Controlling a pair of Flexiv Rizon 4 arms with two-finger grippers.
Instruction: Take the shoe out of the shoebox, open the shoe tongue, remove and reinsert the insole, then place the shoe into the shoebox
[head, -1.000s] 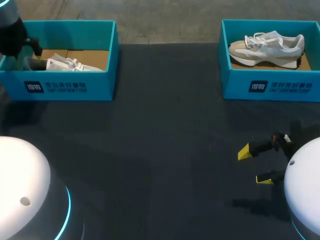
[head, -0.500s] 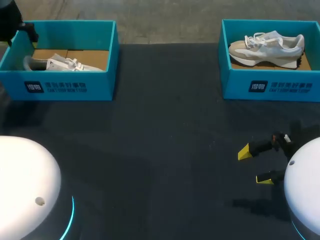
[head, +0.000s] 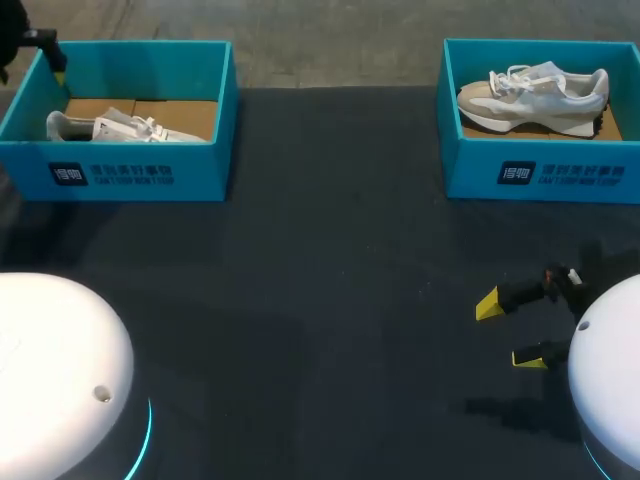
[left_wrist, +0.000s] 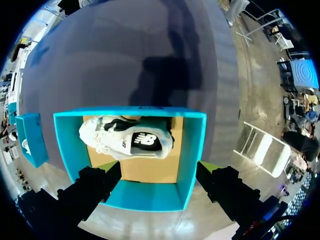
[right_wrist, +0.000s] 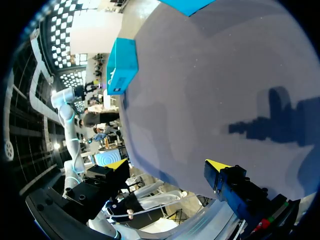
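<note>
**Hovering end effector over a shoebox, shoe inside**

The left end effector (left_wrist: 159, 169) hangs above the teal left shoebox (left_wrist: 192, 150) at the far left of the dark desk (head: 320, 300). Its fingers are spread wide and hold nothing. The left shoe (left_wrist: 127, 142), white and grey, lies on its side on the box's cardboard floor. At the far right, the right shoebox (head: 540, 175) holds the pale right shoe (head: 535, 95). The right end effector (head: 510, 332) sits over the near right of the desk, fingers wide apart and empty.
</note>
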